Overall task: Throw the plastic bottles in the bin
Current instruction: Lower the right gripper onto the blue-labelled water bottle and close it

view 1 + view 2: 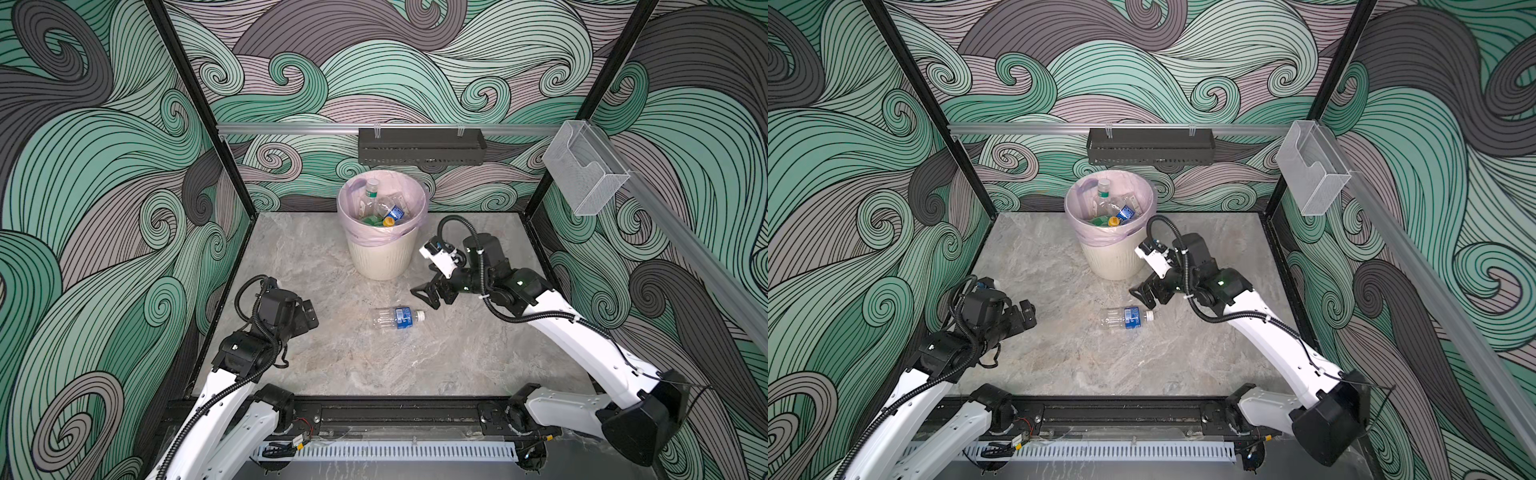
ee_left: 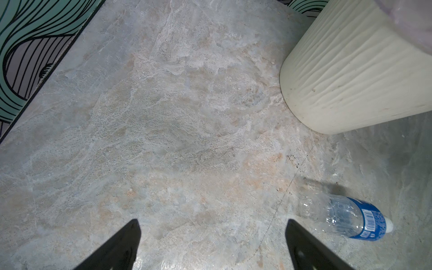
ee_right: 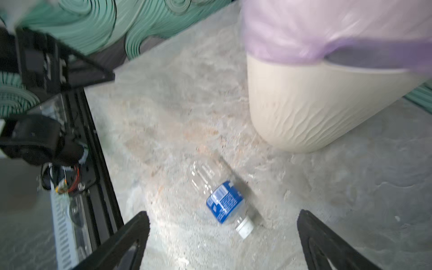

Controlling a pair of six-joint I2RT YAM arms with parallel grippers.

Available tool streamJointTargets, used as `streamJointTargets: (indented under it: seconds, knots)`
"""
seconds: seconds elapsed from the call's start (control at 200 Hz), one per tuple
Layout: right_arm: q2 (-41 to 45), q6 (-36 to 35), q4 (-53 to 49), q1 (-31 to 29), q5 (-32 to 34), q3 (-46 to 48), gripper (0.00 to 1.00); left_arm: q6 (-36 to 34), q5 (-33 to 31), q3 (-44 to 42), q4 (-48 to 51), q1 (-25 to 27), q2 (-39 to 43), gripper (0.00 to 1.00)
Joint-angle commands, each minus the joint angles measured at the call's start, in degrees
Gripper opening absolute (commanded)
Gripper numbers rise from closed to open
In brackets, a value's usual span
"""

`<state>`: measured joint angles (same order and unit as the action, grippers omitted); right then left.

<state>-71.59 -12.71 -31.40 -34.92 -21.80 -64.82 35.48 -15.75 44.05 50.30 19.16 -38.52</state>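
Bottle (image 1: pixel 398 318), blue label, last one loose: on its side mid-table (image 1: pixel 332 365), cap toward 3 o'clock, bin (image 1: pixel 382 262) at its 12 o'clock. Other bottles (image 1: pixel 384 210) already in the bin, so I'd say nearly done, one pick left. Right gripper (image 1: pixel 426 293) at the bottle's 2 o'clock, jaws apart, empty. Left gripper (image 2: pixel 212 222) at 9 o'clock, likewise apart, empty. Bin contents show only in both top views; wrist views give just its outer wall.

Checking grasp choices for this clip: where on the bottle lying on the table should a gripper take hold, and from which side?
Probably across the blue-labelled section of the bottle, from above, jaws straddling its width: it lies on its side, cap toward the right arm. The open right gripper hovers nearest.
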Motion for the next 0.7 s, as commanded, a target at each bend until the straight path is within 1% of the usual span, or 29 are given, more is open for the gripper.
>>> streamJointTargets:
  seconds: [0.0, 0.12, 0.305, 0.515, 0.696]
  knots:
    - [-2.9, -8.2, -0.2, -2.3, -1.1, 1.9, 0.98, -0.6, 0.4, 1.5, -0.3, -0.5, 0.1, 0.99]
    - [-8.3, -8.2, 4.7, -3.0, 0.7, 3.5, 0.96, -0.4, 0.2, 1.3, 0.4, -0.5, 0.8, 0.99]
    - [-16.3, -9.3, 7.1, -5.7, 3.5, 2.0, 0.95, -0.2, -0.9, 1.2, 2.9, -0.5, 3.0, 0.99]
    - [-23.5, -10.0, 7.4, -7.8, 2.9, -0.5, 0.94, -0.1, -1.4, 1.4, 3.1, -0.5, 4.2, 0.99]
    - [-27.8, -9.8, 8.5, -9.4, 5.1, -1.1, 0.92, -0.1, -1.4, 1.4, 3.4, -0.6, 3.8, 0.99]
